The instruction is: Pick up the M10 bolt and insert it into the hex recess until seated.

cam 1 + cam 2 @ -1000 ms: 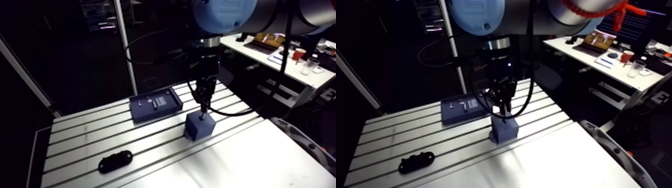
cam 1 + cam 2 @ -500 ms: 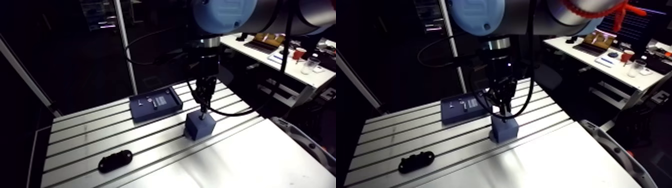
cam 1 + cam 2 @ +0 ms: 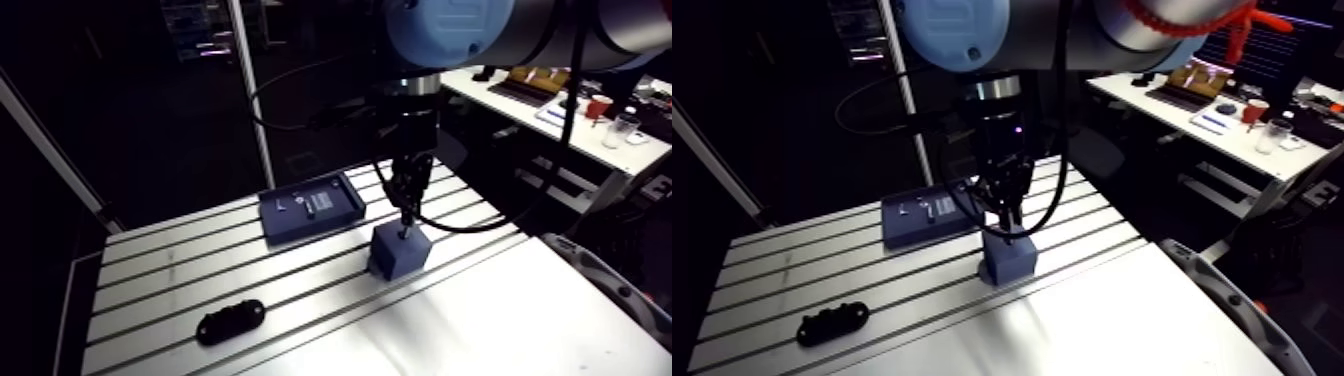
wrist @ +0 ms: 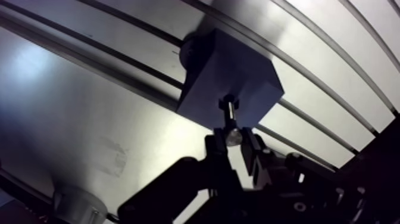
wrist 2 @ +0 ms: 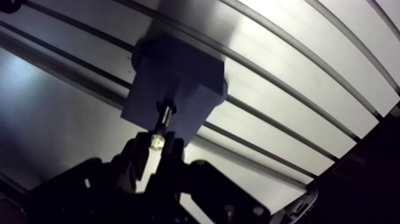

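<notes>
Pinching the bolt, the hand holds it against the block.

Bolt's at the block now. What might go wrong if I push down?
The gripper grips the bolt only near its head, so it may tilt and jam. Its tip hides where it meets the block, so alignment is unchecked. Nothing visibly clamps the block; it may slide.

I was looking at a robotics lab bench. A slotted aluminium table carried a blue block, a blue tray and a black part, with an industrial arm above it.
</notes>
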{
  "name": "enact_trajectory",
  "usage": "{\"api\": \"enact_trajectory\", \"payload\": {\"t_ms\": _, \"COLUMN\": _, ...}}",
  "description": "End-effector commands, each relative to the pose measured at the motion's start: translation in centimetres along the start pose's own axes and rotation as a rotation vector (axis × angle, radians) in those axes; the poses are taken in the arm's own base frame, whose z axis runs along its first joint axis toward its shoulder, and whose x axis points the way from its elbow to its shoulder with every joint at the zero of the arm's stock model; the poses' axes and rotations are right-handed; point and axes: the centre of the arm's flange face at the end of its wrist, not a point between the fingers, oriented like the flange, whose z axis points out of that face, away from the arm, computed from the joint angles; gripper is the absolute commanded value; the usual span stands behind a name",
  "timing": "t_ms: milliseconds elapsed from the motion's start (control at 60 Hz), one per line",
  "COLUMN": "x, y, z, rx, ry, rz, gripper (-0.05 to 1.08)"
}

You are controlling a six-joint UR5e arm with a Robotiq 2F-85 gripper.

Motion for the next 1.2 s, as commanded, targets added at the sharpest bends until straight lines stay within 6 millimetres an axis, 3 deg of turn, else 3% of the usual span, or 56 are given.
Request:
{"api": "enact_trajectory", "payload": {"t_ms": 17, "x": -0.01, "y": -0.06, "z": 0.13, "rx": 0.003, "ry": -0.001, "rz": 0.002, "gripper": 0.85}}
{"api": "enact_trajectory", "payload": {"t_ms": 1200, "x": 0.17, "y": 0.05, "z": 0.11, "rx": 0.002, "ry": 0.001, "rz": 0.001, "gripper": 0.85}}
